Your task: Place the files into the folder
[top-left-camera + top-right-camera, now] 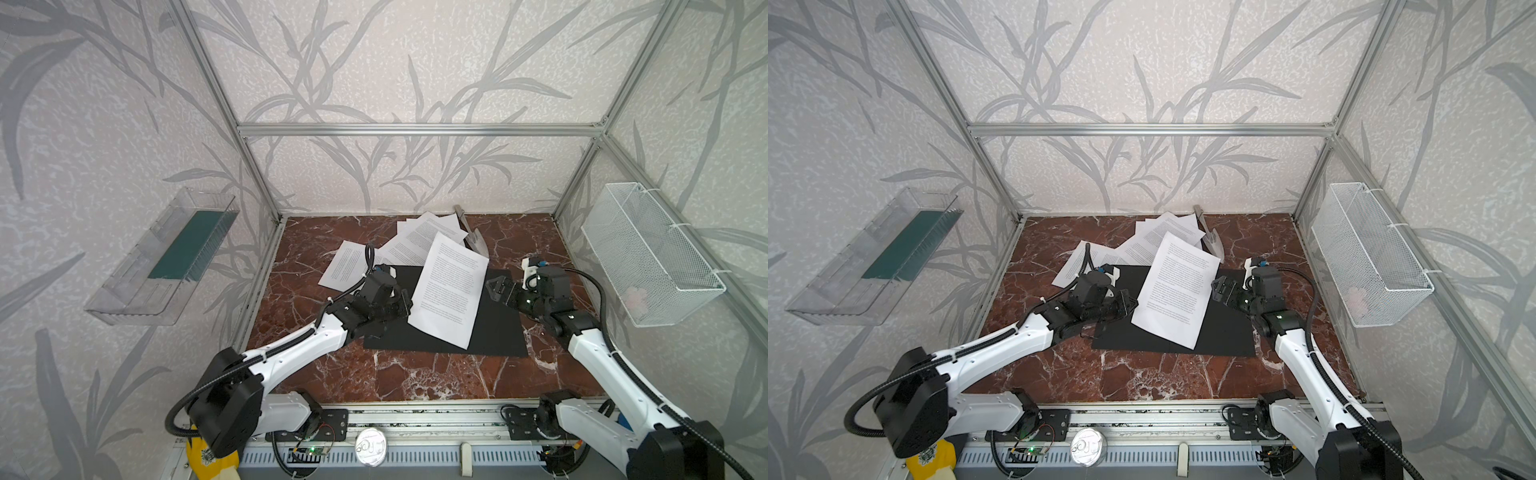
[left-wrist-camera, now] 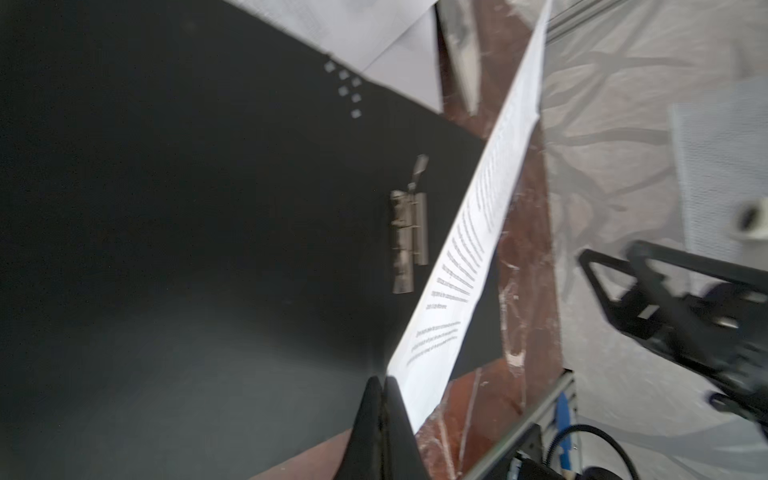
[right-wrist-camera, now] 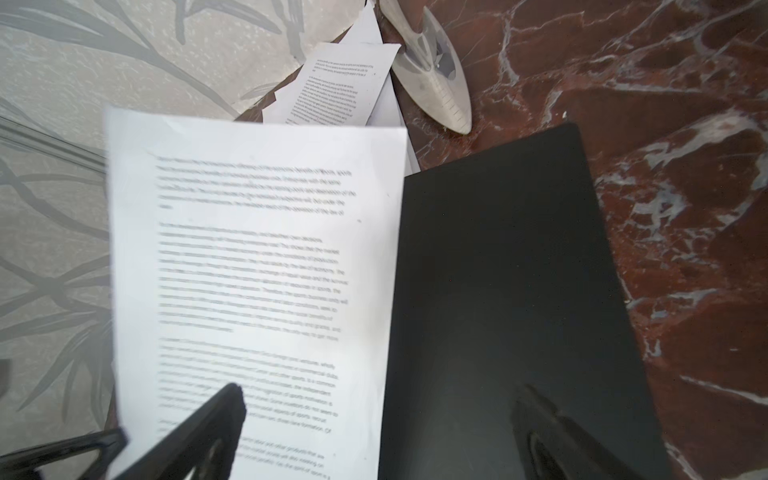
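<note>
The black folder point(image 1: 496, 334) point(image 1: 1225, 338) lies open and flat on the marble table; its metal clip point(image 2: 409, 241) shows on the inner face point(image 2: 187, 216). My left gripper point(image 1: 408, 309) point(image 1: 1133, 305) point(image 2: 383, 380) is shut on the edge of one printed white sheet point(image 1: 451, 291) point(image 1: 1177, 291) point(image 2: 469, 232), held tilted above the folder. My right gripper point(image 1: 494, 289) point(image 1: 1219, 289) point(image 3: 380, 392) is open beside the sheet's point(image 3: 257, 270) right edge, over the folder point(image 3: 498, 291), holding nothing. The other files point(image 1: 428, 235) point(image 1: 1167, 232) point(image 3: 340, 87) lie scattered behind the folder.
A pale pointed scoop-like tool point(image 1: 473, 239) point(image 3: 436, 83) lies at the back next to the loose sheets. A clear wall tray point(image 1: 124, 282) holding a dark green pad point(image 1: 187, 245) hangs on the left. A white wire basket point(image 1: 652, 253) hangs on the right wall.
</note>
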`<state>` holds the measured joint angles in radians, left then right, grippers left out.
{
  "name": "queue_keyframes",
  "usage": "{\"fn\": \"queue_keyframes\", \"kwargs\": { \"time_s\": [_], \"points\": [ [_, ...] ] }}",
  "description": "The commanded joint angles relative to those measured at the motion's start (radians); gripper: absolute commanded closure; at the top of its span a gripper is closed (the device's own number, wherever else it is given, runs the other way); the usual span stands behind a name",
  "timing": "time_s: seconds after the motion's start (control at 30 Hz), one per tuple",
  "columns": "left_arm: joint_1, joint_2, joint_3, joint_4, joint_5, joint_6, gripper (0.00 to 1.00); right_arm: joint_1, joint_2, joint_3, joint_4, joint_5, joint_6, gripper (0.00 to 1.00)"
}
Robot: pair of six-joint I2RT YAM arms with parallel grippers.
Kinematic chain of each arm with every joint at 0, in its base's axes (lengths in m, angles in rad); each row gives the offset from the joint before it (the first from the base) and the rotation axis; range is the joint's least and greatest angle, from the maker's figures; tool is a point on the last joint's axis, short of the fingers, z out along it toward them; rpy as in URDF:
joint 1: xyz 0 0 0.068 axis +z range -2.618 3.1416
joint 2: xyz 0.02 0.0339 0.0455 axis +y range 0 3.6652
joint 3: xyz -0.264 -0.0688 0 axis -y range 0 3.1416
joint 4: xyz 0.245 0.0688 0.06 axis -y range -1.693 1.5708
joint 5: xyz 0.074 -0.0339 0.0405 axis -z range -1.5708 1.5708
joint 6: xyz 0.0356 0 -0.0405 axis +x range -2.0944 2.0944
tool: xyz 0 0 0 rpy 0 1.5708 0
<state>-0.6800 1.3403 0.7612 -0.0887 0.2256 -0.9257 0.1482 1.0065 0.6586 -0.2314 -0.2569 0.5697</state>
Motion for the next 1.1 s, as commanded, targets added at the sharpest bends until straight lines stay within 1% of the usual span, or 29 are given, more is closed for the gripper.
{"fn": "queue_keyframes", "kwargs": {
  "time_s": [0.0,0.17,0.27,0.37,0.43,0.53,0.77,0.93,1.07],
  "points": [
    [0.028,0.064,-0.023,0.115,0.082,-0.038,1.00,0.002,0.018,-0.021,0.022,-0.060,-0.017,0.00],
    [0.066,0.157,-0.030,0.098,0.114,-0.024,1.00,0.028,0.061,-0.064,0.041,-0.118,-0.017,0.01],
    [0.074,0.196,-0.057,0.163,0.131,-0.029,1.00,0.073,0.100,-0.075,0.042,-0.128,-0.037,0.02],
    [0.085,0.246,-0.071,0.250,0.188,-0.041,1.00,0.121,0.142,-0.088,0.069,-0.129,-0.049,0.03],
    [0.091,0.268,-0.072,0.272,0.212,-0.037,1.00,0.137,0.166,-0.096,0.083,-0.126,-0.052,0.03],
    [0.097,0.281,-0.087,0.272,0.211,-0.018,1.00,0.140,0.202,-0.102,0.099,-0.118,-0.054,0.03],
    [0.104,0.289,-0.117,0.298,0.243,-0.013,1.00,0.140,0.309,-0.105,0.178,-0.171,-0.049,0.04],
    [0.106,0.316,-0.116,0.321,0.276,-0.017,1.00,0.143,0.396,-0.106,0.267,-0.252,-0.010,0.09],
    [0.106,0.326,-0.110,0.316,0.278,-0.010,1.00,0.148,0.383,-0.122,0.319,-0.271,0.015,0.13]
  ]
}}
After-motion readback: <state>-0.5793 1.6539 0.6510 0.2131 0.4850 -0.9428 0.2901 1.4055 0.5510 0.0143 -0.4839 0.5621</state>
